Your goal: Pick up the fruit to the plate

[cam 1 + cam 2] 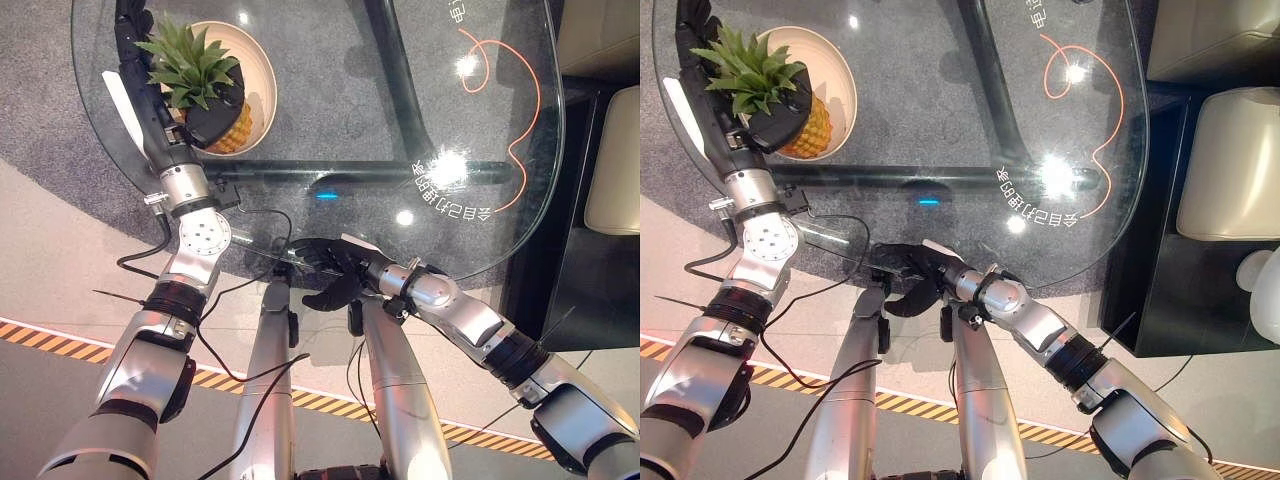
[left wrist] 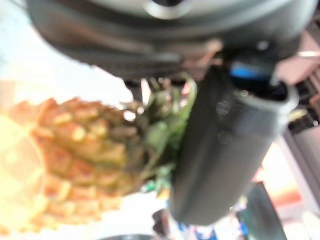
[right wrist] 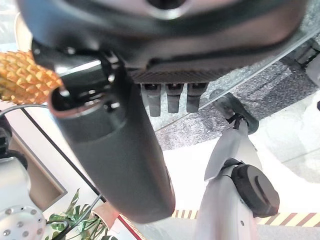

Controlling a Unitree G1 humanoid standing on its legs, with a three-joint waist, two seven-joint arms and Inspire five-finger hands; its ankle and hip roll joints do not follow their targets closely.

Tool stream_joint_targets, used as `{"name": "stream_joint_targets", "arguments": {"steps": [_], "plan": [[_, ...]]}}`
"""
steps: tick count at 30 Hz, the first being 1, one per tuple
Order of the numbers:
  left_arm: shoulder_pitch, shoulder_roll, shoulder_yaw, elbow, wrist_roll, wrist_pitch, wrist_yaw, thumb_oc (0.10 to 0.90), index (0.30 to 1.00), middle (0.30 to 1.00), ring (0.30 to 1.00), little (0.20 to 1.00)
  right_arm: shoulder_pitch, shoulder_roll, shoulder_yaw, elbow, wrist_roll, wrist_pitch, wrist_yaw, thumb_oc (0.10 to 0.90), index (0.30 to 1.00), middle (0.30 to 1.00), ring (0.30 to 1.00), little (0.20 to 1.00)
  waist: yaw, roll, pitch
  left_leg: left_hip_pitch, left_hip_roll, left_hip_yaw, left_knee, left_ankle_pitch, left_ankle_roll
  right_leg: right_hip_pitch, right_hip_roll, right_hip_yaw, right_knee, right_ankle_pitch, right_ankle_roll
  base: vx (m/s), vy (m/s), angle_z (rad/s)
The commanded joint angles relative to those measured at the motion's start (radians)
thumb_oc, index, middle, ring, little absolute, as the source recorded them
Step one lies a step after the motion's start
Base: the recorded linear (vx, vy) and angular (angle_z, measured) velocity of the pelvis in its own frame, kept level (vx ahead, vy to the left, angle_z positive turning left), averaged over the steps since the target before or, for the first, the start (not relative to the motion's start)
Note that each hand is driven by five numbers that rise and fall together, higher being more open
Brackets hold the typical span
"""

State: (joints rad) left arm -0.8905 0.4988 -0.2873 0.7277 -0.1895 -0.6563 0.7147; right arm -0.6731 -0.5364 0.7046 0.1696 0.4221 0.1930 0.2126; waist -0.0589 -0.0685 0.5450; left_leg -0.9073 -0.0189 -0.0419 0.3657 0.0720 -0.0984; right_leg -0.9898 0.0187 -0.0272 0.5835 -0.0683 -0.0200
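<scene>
**Pineapple over plate, left hand open around it**

Closest to the head camera, at the near rim of the glass desk point(image 1: 330, 120), sits the right hand point(image 1: 325, 262). It is low and central, just under or at the desk's near edge, fingers loosely relaxed rather than clenched, with nothing between them. Right wrist view confirms: thumb point(image 3: 120, 160) extended, short row of fingers point(image 3: 172, 97) hanging straight, no object in the palm.

Left side: left hand point(image 1: 205, 118) is reached out over the far-left part of the desk, above the plate point(image 1: 262, 70). Its dark fingers are stretched out straight beside the pineapple point(image 1: 228, 132) at the join of body and crown. Left wrist view shows the thumb point(image 2: 225, 145) set against the green leaves, with the yellow-orange scaled body point(image 2: 75, 150) just beside it.

Pineapple position: inside the outline of the plate, standing upright, leafy crown point(image 1: 190, 65) pointing up, body below. Cannot tell whether the fruit is resting on the plate or just off it.

Plate: round, cream-coloured, at the far-left of the desk.

Right of centre: orange curved line point(image 1: 520, 110) and white lettering marked on the glass; several bright light reflections point(image 1: 447, 165).
</scene>
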Motion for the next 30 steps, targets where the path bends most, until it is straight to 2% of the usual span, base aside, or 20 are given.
{"name": "stream_joint_targets", "arguments": {"steps": [1, 14, 30], "plan": [[0.02, 0.024, 0.057, -0.031, -0.044, -0.048, -0.047, 0.8, 0.9, 0.9, 0.9, 0.9, 0.062, 0.043, -0.014, -0.155, 0.019, -0.077, 0.011, 0.8, 0.9, 0.9, 0.9, 0.9, -0.009, 0.006, -0.025, 0.014, -0.046, 0.0, 0.058, -0.032, 0.025, 0.072, 0.029, -0.025, -0.14, 0.062, 0.032, -0.01, -0.031, 0.01], [0.069, 0.011, 0.054, -0.04, -0.116, -0.019, -0.146, 0.8, 0.9, 0.9, 0.9, 0.9, 0.078, 0.04, -0.023, -0.165, 0.0, -0.09, 0.014, 0.8, 0.9, 0.9, 0.9, 0.9, -0.006, 0.012, -0.025, 0.019, -0.046, -0.005, 0.046, -0.024, 0.025, 0.076, 0.027, -0.03, -0.148, 0.065, 0.033, 0.0, -0.006, 0.01], [0.19, -0.014, 0.081, -0.059, -0.183, 0.034, -0.193, 0.8, 0.9, 0.9, 0.9, 0.9, 0.111, 0.043, -0.027, -0.175, -0.014, -0.109, 0.003, 0.8, 0.9, 0.9, 0.9, 0.9, 0.01, 0.03, -0.025, 0.052, -0.048, -0.009, 0.039, -0.025, 0.028, 0.11, 0.021, -0.041, -0.144, 0.051, 0.03, 0.0, 0.0, 0.0]]}}
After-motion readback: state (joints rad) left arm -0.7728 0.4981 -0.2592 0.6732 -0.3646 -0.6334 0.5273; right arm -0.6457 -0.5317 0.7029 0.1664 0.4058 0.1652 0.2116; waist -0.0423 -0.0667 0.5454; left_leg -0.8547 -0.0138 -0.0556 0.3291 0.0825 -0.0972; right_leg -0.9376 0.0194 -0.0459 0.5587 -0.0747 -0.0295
